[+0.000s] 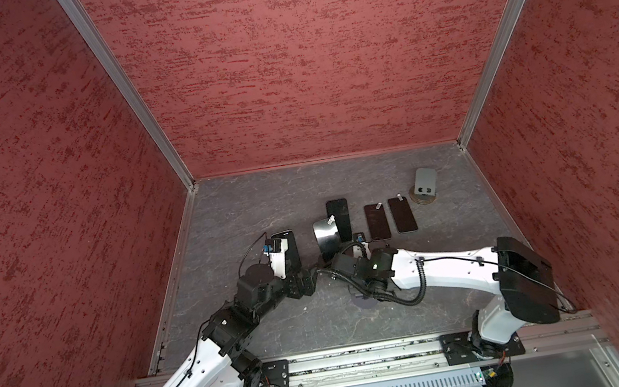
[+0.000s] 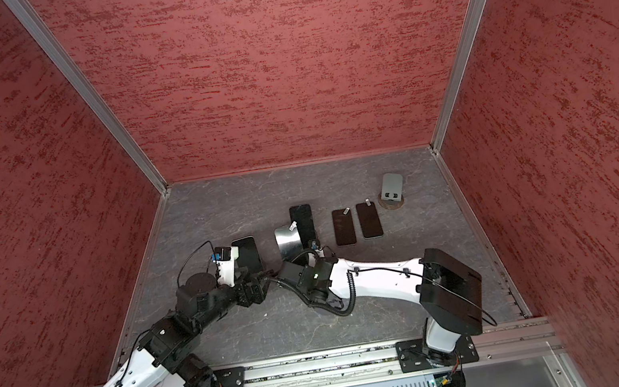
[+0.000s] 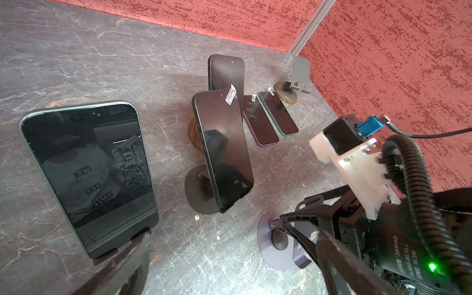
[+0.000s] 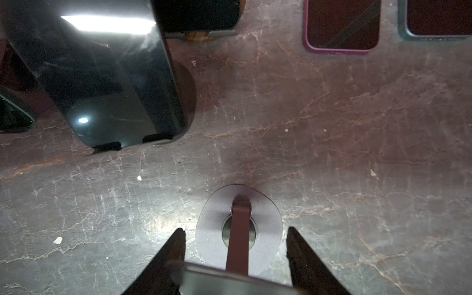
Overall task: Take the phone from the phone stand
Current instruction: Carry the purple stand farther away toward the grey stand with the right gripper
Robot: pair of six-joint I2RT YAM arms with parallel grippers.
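We see right pincer (image 4: 235, 229) clamped across the empty lavender stand (image 4: 268, 217), 6 o'clock of propped phones (image 3: 222, 153); left pincer (image 3: 232, 236) gapes wide, empty.

R claw (image 3: 293, 217) at purple stand (image 3: 267, 246); black phone (image 3: 224, 148) propped nearby.

Mottled red walls (image 1: 278, 60) all round, grey marble-veined table (image 1: 259, 202) underneath. One flat phone (image 4: 342, 25) is edged magenta, its neighbour (image 4: 439, 18) teal, both screens dark. And the phone stand (image 4: 268, 229) shows pale lavender.
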